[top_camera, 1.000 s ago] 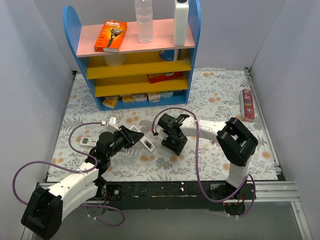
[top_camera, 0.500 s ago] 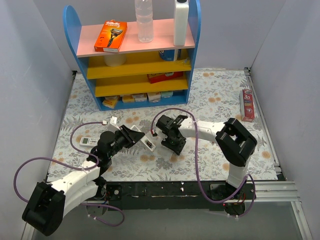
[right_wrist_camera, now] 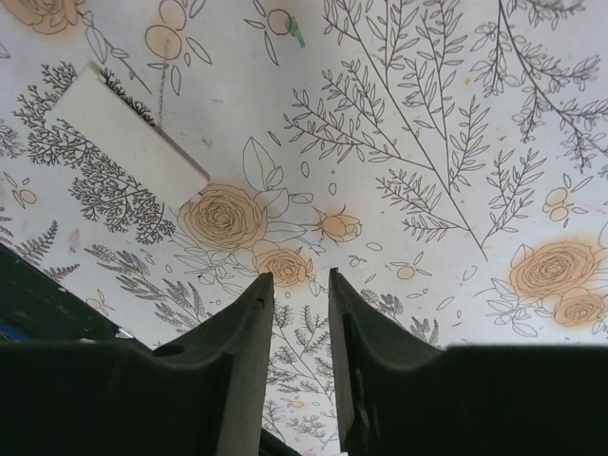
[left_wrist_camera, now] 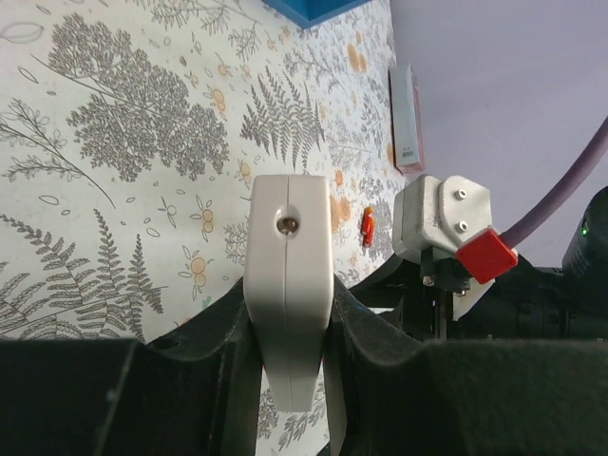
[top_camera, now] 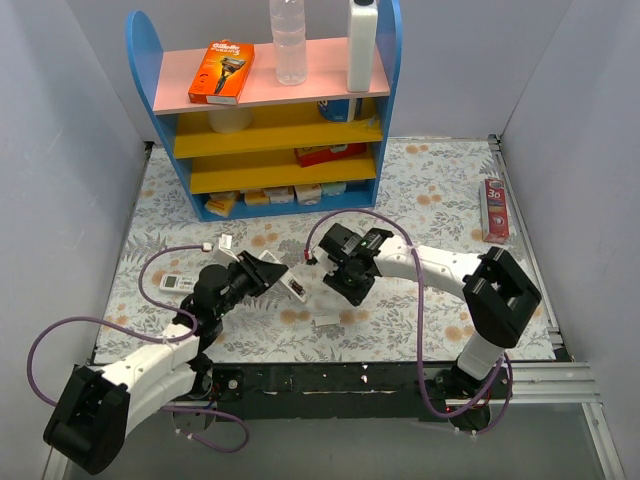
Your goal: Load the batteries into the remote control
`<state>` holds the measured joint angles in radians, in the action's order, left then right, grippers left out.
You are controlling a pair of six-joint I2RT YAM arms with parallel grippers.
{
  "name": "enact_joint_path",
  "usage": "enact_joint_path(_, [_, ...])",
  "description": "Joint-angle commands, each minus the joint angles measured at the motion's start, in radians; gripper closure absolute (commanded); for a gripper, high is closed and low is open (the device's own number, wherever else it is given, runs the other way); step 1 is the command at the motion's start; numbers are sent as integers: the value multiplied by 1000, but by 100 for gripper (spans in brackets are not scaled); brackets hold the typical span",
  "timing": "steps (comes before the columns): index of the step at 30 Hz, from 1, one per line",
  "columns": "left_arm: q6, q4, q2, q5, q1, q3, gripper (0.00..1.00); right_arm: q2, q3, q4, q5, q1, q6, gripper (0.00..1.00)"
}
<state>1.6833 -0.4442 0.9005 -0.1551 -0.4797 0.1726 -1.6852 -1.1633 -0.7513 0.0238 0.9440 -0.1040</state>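
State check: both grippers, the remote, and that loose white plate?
left gripper: shut on the remote control, holding it off the table.
remote control: clamped, end-on to the left wrist camera.
right gripper: open by a narrow gap, empty, above the table.
cover plate: loose, lying flat on the table.
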Motion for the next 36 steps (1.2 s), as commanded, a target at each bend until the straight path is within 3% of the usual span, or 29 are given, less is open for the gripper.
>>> enact_joint_path(1, [-53,141,-132,138,6,33,100,25,-13,36,-59,18,-11,60])
enact_joint_path(5, [-73,340,-326,254,9,73,100,-16,-50,87,-90,70,-26,52])
enact_joint_path(10, [-73,525,-457,301,10,99,100,-82,-72,106,-59,142,-31,50])
enact_joint_path(22, [-123,627,-511,342,10,183,100,-119,16,127,109,193,-37,45])
enact_joint_path(30, [-137,685,-529,373,10,215,100,-139,37,217,183,84,-16,44])
enact_joint_path(36, [-140,707,-534,374,9,226,100,-166,-76,273,225,-43,46,45])
